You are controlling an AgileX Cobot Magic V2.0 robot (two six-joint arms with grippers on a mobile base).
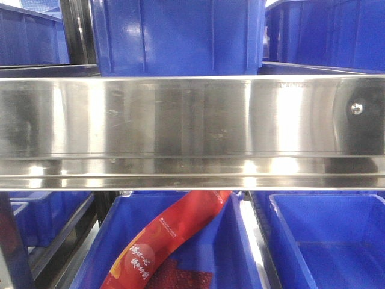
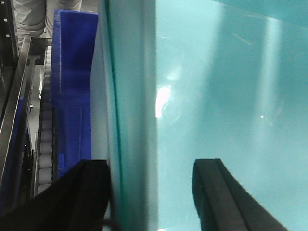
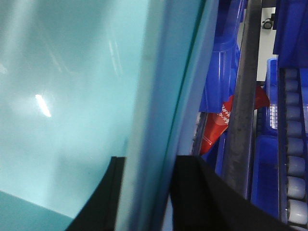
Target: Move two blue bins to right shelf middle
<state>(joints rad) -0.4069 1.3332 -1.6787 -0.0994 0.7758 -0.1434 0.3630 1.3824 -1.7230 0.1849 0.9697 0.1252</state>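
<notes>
A blue bin (image 1: pixel 180 36) shows above the steel shelf beam (image 1: pixel 192 120) in the front view; neither gripper appears there. In the wrist views the bin looks pale teal. My left gripper (image 2: pixel 151 162) straddles its wall (image 2: pixel 130 96): the outer finger lies against the rim, and the inner finger (image 2: pixel 211 192) stands apart from it inside the bin. My right gripper (image 3: pixel 153 159) has both fingers pressed on the opposite wall (image 3: pixel 159 96), shut on it. More blue bins (image 1: pixel 325 241) sit on the level below.
A red snack packet (image 1: pixel 174 235) lies in a lower blue bin (image 1: pixel 228 265); the packet (image 3: pixel 216 127) also shows at right. Roller tracks (image 2: pixel 45 130) and steel rails (image 3: pixel 240 96) run beside the bins. A person's legs (image 2: pixel 29 17) stand beyond the left shelf.
</notes>
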